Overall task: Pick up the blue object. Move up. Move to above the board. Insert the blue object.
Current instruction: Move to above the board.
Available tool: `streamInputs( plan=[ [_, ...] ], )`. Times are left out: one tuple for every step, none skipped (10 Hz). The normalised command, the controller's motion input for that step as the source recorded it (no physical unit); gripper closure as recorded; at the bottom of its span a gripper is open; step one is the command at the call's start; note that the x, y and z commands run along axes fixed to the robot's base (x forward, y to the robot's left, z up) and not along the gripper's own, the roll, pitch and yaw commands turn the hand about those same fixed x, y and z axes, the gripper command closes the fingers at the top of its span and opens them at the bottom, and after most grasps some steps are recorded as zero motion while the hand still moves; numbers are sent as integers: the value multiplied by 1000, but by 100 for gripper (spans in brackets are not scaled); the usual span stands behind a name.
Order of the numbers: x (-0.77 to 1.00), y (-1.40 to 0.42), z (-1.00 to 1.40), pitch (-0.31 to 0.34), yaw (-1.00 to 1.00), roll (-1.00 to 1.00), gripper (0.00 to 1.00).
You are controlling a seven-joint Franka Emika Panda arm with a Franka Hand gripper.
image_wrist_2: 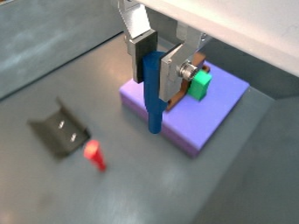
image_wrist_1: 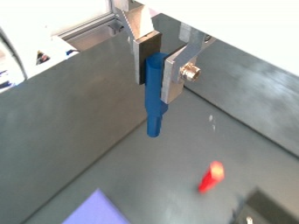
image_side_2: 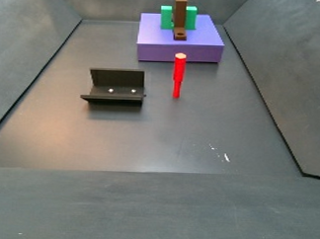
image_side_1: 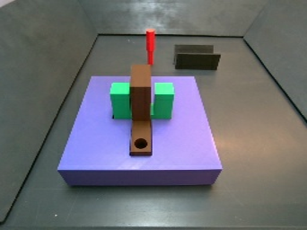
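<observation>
My gripper (image_wrist_1: 158, 74) is shut on the blue object (image_wrist_1: 156, 101), a thin blue peg that hangs down from between the fingers, well above the floor. Both wrist views show this; in a wrist view the gripper (image_wrist_2: 156, 74) holds the peg (image_wrist_2: 155, 105) by the near edge of the purple slab (image_wrist_2: 211, 122). The board (image_side_1: 142, 108), a narrow brown plank with a round hole (image_side_1: 142, 144) at one end, stands on the slab between two green blocks (image_side_1: 161, 101). The gripper does not show in either side view.
A red peg (image_side_2: 179, 76) stands upright on the floor beside the fixture (image_side_2: 115, 87). It also shows in both wrist views (image_wrist_1: 211, 178) (image_wrist_2: 96, 156). Grey walls enclose the floor on all sides.
</observation>
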Motion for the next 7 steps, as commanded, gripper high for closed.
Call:
streamInputs(
  plan=[
    [686,-1400,229,196,-29,10,100],
    [685,-1400,240,188,-18,7,100],
    [690,-1400,237,174,3,35,100],
    [741,-1400,249,148,5,4,100],
    [500,-922,167,142,8,11,100],
    [324,-541,104,143,8,32,100],
    [168,-249,64,85,4,31,100]
  ],
)
